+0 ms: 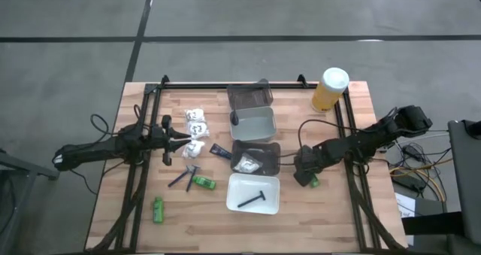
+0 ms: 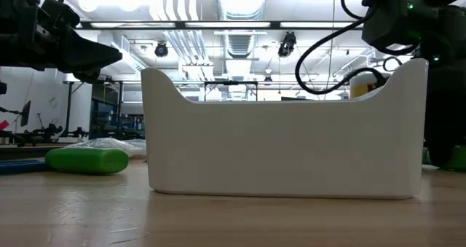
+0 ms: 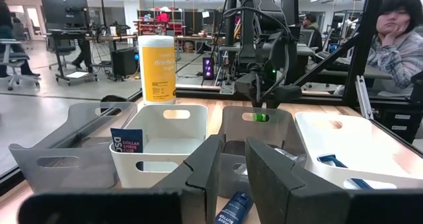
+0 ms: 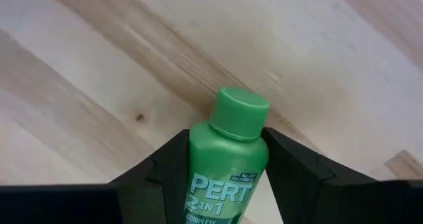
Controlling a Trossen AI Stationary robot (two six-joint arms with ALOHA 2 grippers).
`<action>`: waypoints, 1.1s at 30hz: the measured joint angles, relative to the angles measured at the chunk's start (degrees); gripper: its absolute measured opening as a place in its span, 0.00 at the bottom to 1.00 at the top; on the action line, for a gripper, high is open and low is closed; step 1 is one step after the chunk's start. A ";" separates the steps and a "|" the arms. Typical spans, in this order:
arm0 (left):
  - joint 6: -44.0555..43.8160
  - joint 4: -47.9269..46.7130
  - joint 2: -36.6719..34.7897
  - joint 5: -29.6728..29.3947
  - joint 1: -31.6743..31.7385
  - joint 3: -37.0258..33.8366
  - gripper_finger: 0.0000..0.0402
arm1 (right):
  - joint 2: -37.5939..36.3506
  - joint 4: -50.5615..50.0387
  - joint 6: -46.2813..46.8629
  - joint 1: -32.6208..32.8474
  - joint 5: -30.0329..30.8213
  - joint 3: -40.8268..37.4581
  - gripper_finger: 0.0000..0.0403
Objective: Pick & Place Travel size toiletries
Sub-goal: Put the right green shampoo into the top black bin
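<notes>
The right gripper [image 4: 228,178] has its fingers [image 4: 168,168] clamped either side of a green bottle [image 4: 228,164] lying on the bench [image 4: 99,65], ready for lifting; the left gripper's [image 3: 231,171] fingers are nearly closed, empty.

Yellow container [image 3: 157,69] behind white tray [image 3: 162,141]

Two matte-black jointed arms — black cables looping along the right arm [image 1: 361,144] — end in blocky, wedge-shaped dark fingers [image 4: 301,174].
</notes>
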 joint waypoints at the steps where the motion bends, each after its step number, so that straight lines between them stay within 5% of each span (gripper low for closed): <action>1: -0.01 0.00 0.00 0.00 -0.01 0.00 0.19 | -0.13 0.00 -1.20 -0.01 0.04 0.15 0.41; 13: 0.00 0.00 0.00 0.00 -0.02 0.00 0.19 | -9.54 -2.60 -10.48 -0.88 0.12 1.31 0.43; 26: 0.00 -0.02 0.02 0.00 0.01 0.00 0.19 | -24.45 -2.47 -15.82 -4.28 11.03 1.31 0.42; 33: 0.01 0.12 0.02 0.02 -0.01 0.00 0.19 | -29.38 -1.86 -17.30 -6.39 11.94 1.33 0.40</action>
